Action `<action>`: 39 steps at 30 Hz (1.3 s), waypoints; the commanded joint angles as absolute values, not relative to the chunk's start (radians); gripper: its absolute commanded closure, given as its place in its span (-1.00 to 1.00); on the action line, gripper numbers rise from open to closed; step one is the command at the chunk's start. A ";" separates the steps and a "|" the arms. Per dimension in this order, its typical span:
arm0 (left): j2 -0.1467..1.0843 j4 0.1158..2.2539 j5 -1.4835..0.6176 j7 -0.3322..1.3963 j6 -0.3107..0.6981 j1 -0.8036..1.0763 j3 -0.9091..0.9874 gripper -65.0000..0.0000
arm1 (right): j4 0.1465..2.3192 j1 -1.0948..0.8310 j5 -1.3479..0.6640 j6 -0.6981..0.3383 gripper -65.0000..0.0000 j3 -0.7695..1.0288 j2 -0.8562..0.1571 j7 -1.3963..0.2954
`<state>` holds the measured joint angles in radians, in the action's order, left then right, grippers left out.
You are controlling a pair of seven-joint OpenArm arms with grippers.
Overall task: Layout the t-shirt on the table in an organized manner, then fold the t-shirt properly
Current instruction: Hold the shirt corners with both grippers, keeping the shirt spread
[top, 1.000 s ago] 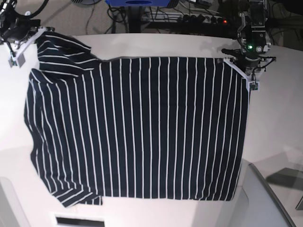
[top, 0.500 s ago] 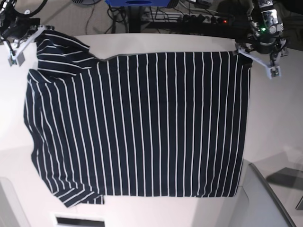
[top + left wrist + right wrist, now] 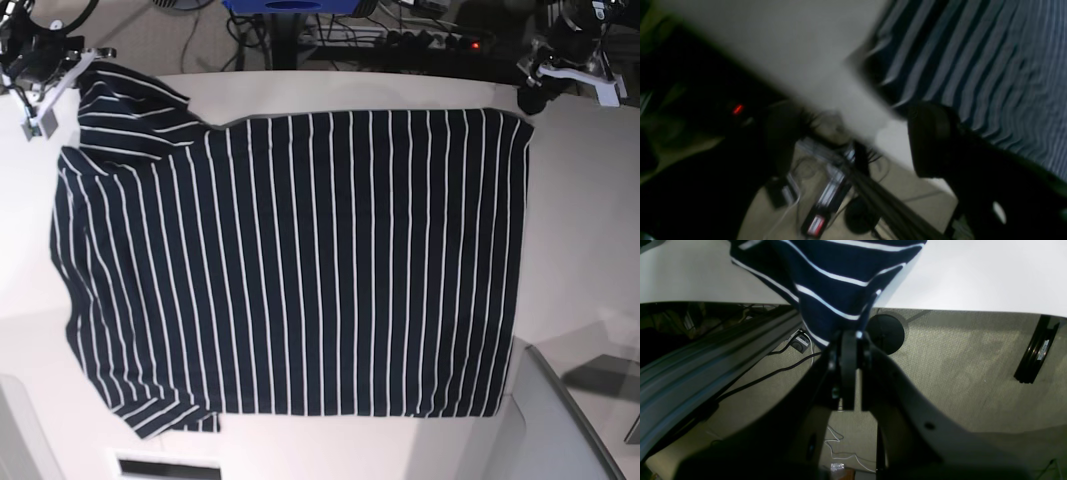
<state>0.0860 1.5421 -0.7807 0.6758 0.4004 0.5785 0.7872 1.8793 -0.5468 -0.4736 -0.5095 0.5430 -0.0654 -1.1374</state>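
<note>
**Shirt spread flat, one corner pinched**

Left wrist view, blurred: I see my left gripper [image 3: 846,140] spread wide with nothing between its fingers, the t-shirt [image 3: 973,66] just beyond them on the table [image 3: 790,43].

Right wrist view: my right gripper [image 3: 848,340] is pressed together on a striped corner of the t-shirt [image 3: 833,283].

Base view: the t-shirt [image 3: 300,260] lies flat across the table [image 3: 580,220].

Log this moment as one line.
t-shirt spread flat on table | left gripper open, off shirt | right gripper shut on t-shirt
</note>
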 commanded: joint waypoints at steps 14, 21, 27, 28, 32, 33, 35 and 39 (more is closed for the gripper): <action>0.099 1.546 -0.386 0.654 0.407 0.375 0.768 -0.51 | 1.896 -0.545 -0.483 -0.515 0.99 0.547 -0.074 -1.129; 0.159 1.382 -0.381 0.579 0.407 0.308 0.622 -0.51 | 1.896 -0.545 -0.483 -0.515 0.99 0.547 -0.073 -1.127; 0.153 1.328 -0.381 0.547 0.407 0.318 0.581 -0.51 | 1.896 -0.545 -0.483 -0.515 0.99 0.547 -0.071 -1.125; 0.153 1.325 -0.381 0.547 0.407 0.321 0.582 -0.51 | 1.896 -0.544 -0.483 -0.515 0.99 0.547 -0.071 -1.125; 0.151 1.337 -0.383 0.547 0.407 0.372 0.588 -0.30 | 1.896 -0.544 -0.483 -0.513 0.99 0.547 -0.073 -1.125; 0.151 1.345 -0.383 0.547 0.407 0.387 0.590 -0.18 | 1.896 -0.544 -0.483 -0.513 0.99 0.547 -0.074 -1.125; 0.153 1.354 -0.383 0.547 0.407 0.410 0.608 0.06 | 1.896 -0.536 -0.483 -0.512 0.99 0.547 -0.074 -1.125; 0.150 1.348 -0.384 0.549 0.407 0.423 0.644 0.28 | 1.883 -0.530 -0.483 -0.510 0.99 0.547 -0.074 -1.125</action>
